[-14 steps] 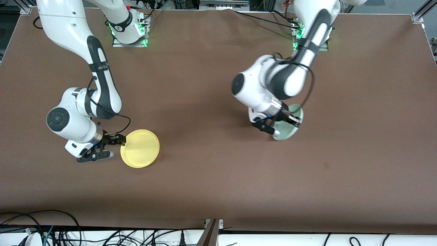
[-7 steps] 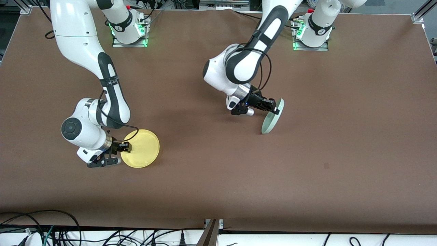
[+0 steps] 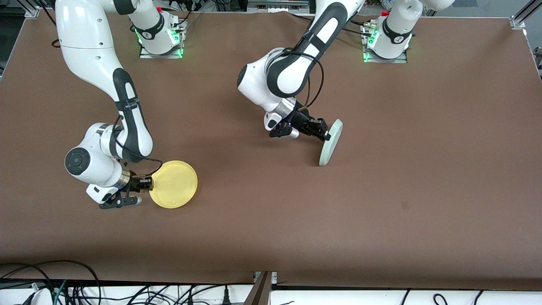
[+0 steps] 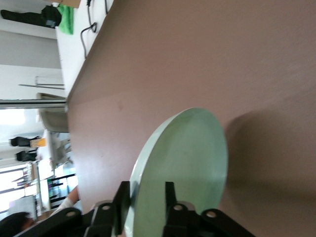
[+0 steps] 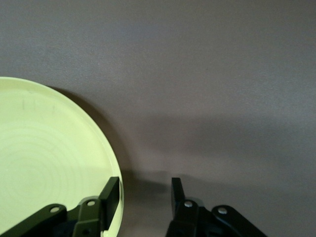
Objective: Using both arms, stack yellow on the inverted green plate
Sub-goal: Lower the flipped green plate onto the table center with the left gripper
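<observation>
The yellow plate [image 3: 174, 184] lies flat on the brown table toward the right arm's end, and also shows in the right wrist view [image 5: 49, 163]. My right gripper [image 3: 147, 184] is low at the plate's edge and open [image 5: 144, 191]. One finger [image 5: 111, 190] is at the plate's rim, the other over bare table. My left gripper [image 3: 326, 136] is partly open and opening at the rim of the pale green plate [image 3: 330, 142] over the middle of the table. The plate is up on edge, steeply tilted. In the left wrist view the fingers stand apart on either side of the green plate's [image 4: 187, 163] rim [image 4: 145, 191].
The brown table [image 3: 271, 220] carries nothing else. Both arm bases [image 3: 160, 38] stand along its edge farthest from the front camera. Cables [image 3: 84, 288] hang below the edge nearest that camera.
My left arm swung the green plate toward the table's middle and tipped it further up onto its edge. My right gripper reached over the yellow plate's rim, then drew back slightly.
</observation>
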{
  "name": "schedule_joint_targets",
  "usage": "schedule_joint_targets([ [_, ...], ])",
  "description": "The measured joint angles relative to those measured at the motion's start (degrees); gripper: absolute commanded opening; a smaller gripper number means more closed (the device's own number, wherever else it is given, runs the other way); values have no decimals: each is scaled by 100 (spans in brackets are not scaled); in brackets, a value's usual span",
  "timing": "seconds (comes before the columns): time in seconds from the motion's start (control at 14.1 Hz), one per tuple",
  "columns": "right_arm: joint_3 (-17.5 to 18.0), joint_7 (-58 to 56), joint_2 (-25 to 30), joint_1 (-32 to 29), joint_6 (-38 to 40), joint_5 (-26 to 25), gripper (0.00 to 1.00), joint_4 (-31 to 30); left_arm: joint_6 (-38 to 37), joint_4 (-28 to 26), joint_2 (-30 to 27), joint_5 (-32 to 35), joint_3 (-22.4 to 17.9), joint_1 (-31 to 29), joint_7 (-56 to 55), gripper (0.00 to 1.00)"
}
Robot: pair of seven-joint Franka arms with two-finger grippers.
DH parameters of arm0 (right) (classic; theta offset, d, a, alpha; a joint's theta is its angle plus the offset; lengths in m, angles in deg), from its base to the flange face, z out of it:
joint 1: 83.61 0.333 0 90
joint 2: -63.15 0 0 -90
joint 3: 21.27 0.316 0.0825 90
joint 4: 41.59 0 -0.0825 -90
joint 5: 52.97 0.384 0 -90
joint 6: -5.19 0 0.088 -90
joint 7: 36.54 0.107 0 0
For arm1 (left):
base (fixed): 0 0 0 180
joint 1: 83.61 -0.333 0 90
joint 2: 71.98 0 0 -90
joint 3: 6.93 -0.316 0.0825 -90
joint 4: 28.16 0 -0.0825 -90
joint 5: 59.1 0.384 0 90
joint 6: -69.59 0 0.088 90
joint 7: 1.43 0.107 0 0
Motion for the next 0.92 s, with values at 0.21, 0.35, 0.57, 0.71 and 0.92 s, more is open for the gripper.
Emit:
schedule_joint_targets([
  [0.21, 61, -1, -1, 2, 12, 178, 46, 0, 639, 200, 30, -912, -10, -50, -110, 100],
  [0.35, 121, -1, -2, 6, 13, 230, 40, 0, 1293, 201, 127, -1839, -14, -231, -139, 100],
  [0.57, 133, -1, -2, 5, 13, 235, 21, 0, 1882, 214, 225, -2856, -13, -466, -136, 100],
  [0.71, 133, -1, -2, 1, 13, 236, 8, 1, 1927, 341, 175, -3191, -17, -586, -140, 100],
  [0.92, 127, -3, 10, -5, 192, 248, 0, 68, 1834, 459, -224, -3526, -33, -1069, 393, 100],
])
